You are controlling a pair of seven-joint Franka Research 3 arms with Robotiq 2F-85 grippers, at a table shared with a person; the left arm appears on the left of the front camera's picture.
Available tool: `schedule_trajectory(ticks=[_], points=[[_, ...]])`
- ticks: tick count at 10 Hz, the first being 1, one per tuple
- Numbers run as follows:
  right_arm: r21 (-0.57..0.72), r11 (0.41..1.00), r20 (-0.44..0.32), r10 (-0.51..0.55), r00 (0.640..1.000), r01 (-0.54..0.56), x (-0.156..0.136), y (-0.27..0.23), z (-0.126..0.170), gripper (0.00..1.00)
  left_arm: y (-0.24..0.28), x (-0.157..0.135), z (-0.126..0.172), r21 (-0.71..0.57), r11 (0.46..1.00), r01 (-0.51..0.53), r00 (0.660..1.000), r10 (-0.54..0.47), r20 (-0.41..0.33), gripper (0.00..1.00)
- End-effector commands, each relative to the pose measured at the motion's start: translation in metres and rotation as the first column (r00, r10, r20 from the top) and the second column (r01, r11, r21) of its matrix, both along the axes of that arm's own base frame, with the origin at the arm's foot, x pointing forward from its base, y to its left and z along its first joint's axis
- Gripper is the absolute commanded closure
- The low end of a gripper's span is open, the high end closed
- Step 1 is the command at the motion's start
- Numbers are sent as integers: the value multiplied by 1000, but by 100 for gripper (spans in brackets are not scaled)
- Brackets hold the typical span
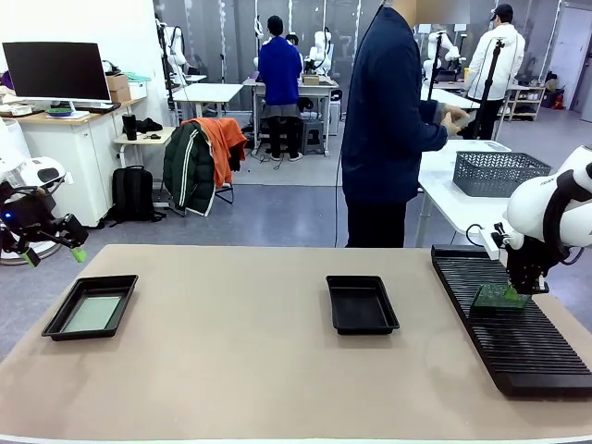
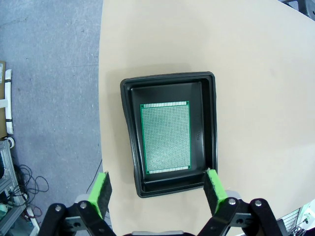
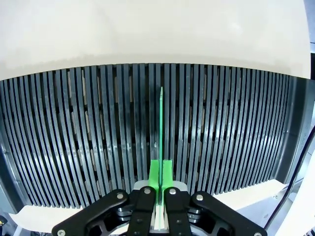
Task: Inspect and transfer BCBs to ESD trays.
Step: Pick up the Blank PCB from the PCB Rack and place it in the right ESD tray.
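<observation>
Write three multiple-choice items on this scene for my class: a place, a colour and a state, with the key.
1. Where does the flat board lie? A left tray; B middle tray; C rack.
2. What colour is the rack? A black; B white; C orange.
3. How is the right claw? A open; B shut on a second board; C shut on nothing.
Key: 1 A, it rests on that tray's floor, while the middle tray is bare. 2 A, its ribs are black. 3 B, the pads pinch the second board, seen edge-on, over the rack.
</observation>
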State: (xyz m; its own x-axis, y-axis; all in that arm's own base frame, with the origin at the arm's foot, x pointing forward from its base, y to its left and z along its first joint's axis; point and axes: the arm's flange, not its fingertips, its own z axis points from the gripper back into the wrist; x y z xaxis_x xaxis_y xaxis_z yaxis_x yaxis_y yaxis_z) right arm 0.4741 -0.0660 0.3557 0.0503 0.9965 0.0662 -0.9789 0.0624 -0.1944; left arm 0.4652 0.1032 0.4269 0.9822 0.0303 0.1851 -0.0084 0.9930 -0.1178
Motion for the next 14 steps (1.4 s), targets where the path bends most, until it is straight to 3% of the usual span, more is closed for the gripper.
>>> schedule_trajectory(ticks=[1,2,3,7,10,12,14], points=[[0,1000,0,3,1000,-3,0,-1,0,100,1,0,-1,-1,1000,-6,1000,6,4,0],[0,1000,0,0,1000,0,0,0,0,98,1,0,-1,-1,1000,-6,1000,6,4,0],[-2,1000,8,8,1000,-8,-2,-2,25,98,1,0,-1,-1,1000,-6,1000,6,4,0],[-84,996,-12,-1,1000,0,-11,-5,153,98,1,0,-1,-1,1000,-6,1000,6,4,0],[-61,997,-52,-50,997,47,-17,-12,261,98,1,0,-1,-1,1000,-6,1000,6,4,0],[-16,997,-66,-78,995,77,-26,-12,311,98,1,0,-1,-1,1000,-6,1000,6,4,0],[-2,995,-89,-95,991,95,-32,-8,339,98,1,0,-1,-1,1000,-6,1000,6,4,0]])
